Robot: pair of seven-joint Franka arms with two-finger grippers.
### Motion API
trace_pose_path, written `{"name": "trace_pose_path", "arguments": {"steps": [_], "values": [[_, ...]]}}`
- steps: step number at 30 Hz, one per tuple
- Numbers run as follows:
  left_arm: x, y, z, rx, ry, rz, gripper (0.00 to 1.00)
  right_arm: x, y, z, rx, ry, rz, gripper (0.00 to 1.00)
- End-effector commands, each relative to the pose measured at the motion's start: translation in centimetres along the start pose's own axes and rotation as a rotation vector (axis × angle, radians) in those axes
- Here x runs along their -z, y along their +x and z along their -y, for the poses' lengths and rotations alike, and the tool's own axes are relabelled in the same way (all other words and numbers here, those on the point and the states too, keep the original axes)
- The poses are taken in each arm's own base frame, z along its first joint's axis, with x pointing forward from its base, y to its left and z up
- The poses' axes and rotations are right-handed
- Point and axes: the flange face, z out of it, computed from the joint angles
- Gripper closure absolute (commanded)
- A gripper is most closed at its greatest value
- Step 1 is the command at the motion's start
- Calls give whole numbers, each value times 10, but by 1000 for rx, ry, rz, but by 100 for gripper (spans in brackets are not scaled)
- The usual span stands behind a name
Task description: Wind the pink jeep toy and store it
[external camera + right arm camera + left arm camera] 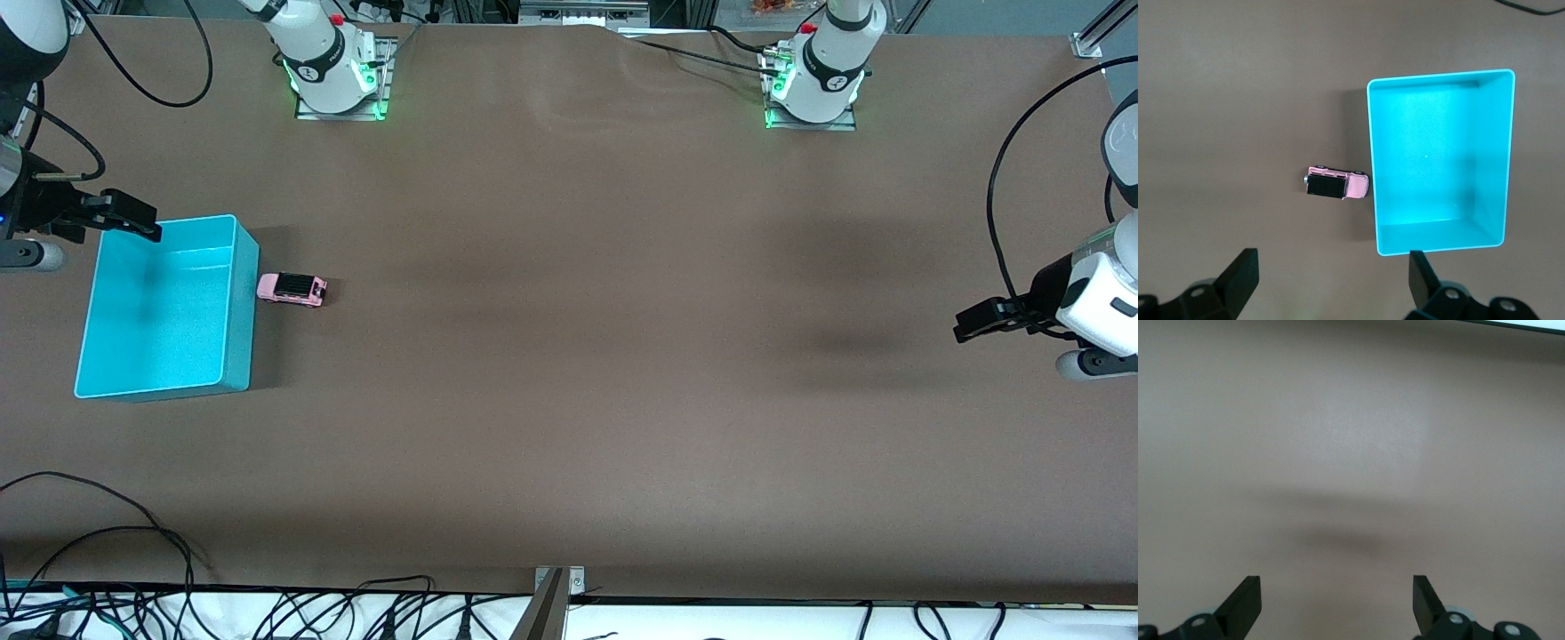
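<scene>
Pink jeep toy (292, 289) sits touching the turquoise bin (240, 356); right hand (133, 216) and left hand (978, 320), both apart, may hit the wall while grasping

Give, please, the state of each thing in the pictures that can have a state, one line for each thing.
pink jeep toy: on its wheels on the table, beside the bin, not held.
turquoise bin: upright, open on top, nothing in it.
right gripper: open, holds nothing, over the bin's rim.
left gripper: open, holds nothing, waits over bare table at the left arm's end.
</scene>
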Motion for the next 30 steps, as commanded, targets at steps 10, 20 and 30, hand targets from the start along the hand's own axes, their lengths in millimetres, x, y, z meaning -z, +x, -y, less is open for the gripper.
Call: {"name": "trace_pose_path", "arguments": {"steps": [10,20,30], "values": [[2,-4,3,-22,21,5,0,-6,-1,7,-11,12,48,0],[0,-4,3,-22,22,9,0,-29,11,5,-11,12,77,0],[-3,-3,5,-19,22,12,0,-99,13,35,26,7,74,0]]}}
